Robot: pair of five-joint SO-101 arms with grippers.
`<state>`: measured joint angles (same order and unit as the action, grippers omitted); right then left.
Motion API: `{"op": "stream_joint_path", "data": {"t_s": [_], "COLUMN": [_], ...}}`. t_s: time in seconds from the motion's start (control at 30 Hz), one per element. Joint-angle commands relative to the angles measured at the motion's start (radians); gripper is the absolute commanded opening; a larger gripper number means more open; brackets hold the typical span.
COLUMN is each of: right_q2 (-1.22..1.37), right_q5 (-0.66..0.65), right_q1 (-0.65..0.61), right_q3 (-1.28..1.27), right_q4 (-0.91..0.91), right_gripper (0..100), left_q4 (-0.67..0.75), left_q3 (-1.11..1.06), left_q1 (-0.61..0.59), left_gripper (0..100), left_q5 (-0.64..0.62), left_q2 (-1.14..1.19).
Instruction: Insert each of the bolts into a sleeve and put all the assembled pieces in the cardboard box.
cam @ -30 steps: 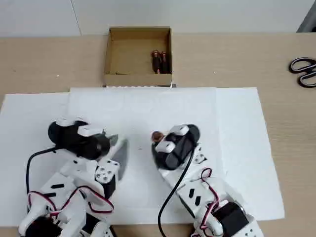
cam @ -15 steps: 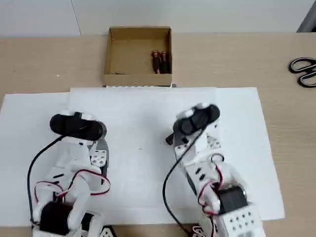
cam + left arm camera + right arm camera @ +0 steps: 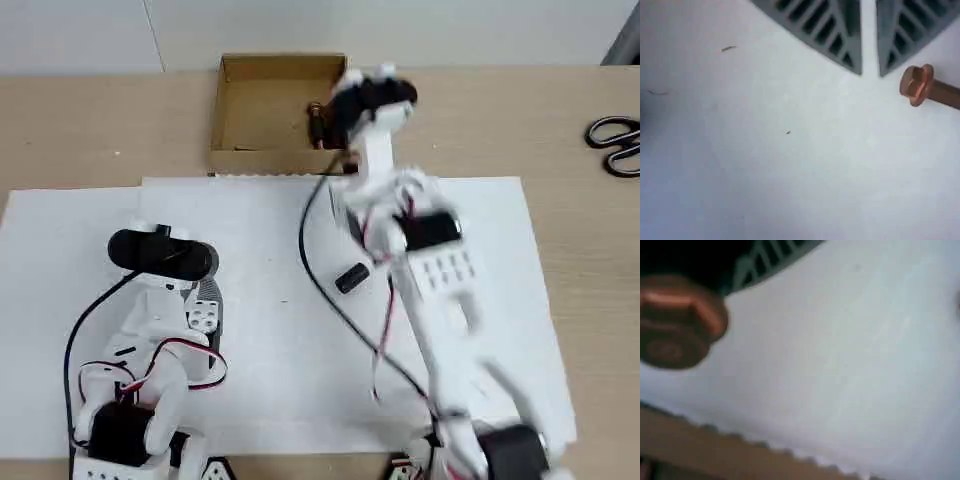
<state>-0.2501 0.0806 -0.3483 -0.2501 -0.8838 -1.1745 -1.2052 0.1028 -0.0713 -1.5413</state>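
Observation:
The cardboard box (image 3: 280, 160) stands at the far side of the table. My right gripper (image 3: 325, 110) hangs over the paper just short of the box's near right corner, shut on a bolt-and-sleeve piece. Its copper bolt head (image 3: 677, 325) pokes out below a dark sleeve in the right wrist view. Assembled pieces (image 3: 318, 128) lie in the box, partly hidden by that gripper. My left gripper (image 3: 870, 70) sits low over the white paper (image 3: 280, 260), its fingers (image 3: 840, 35) nearly together with nothing between them. A loose copper bolt (image 3: 925, 89) lies on the paper just beside them.
Scissors (image 3: 615, 145) lie on the wooden table at the far right. The right arm (image 3: 420, 250) stretches across the paper's middle toward the box. The left arm (image 3: 160, 330) is folded back at the near left.
The right arm has swung from the middle of the paper out toward the box, carrying the piece. The left arm has stayed over the paper's left side.

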Motion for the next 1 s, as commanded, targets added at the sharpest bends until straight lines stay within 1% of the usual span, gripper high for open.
{"op": "stream_joint_path", "data": {"t_s": [0.0,0.23,0.4,0.57,0.7,0.77,0.83,0.97], "right_q2": [0.211,0.608,0.852,1.072,1.230,1.291,1.339,1.392], "right_q5": [-0.023,-0.037,-0.037,-0.037,-0.038,-0.040,-0.074,-0.137], "right_q1": [0.025,0.025,0.024,0.008,-0.010,-0.030,-0.048,-0.085], "right_q3": [0.334,0.781,1.051,1.321,1.522,1.617,1.682,1.758], "right_q4": [-0.001,0.002,0.002,0.008,0.067,0.062,0.028,-0.082], "right_gripper": [0.2,0.3,0.3,0.4,0.4,0.8,4.9,19.8], "left_q4": [-0.015,-0.066,-0.061,-0.066,-0.068,-0.068,-0.068,-0.063], "left_q3": [0.004,0.007,0.008,0.008,0.008,0.008,0.005,0.004], "left_q1": [-0.005,-0.005,-0.005,-0.005,-0.005,-0.005,-0.005,-0.005], "left_gripper": [1,1,1,1,1,1,1,1], "left_q5": [0.005,0.005,0.008,0.009,0.009,0.009,0.009,0.009], "left_q2": [-0.005,-0.011,-0.011,-0.011,-0.011,-0.011,-0.011,-0.005]}}
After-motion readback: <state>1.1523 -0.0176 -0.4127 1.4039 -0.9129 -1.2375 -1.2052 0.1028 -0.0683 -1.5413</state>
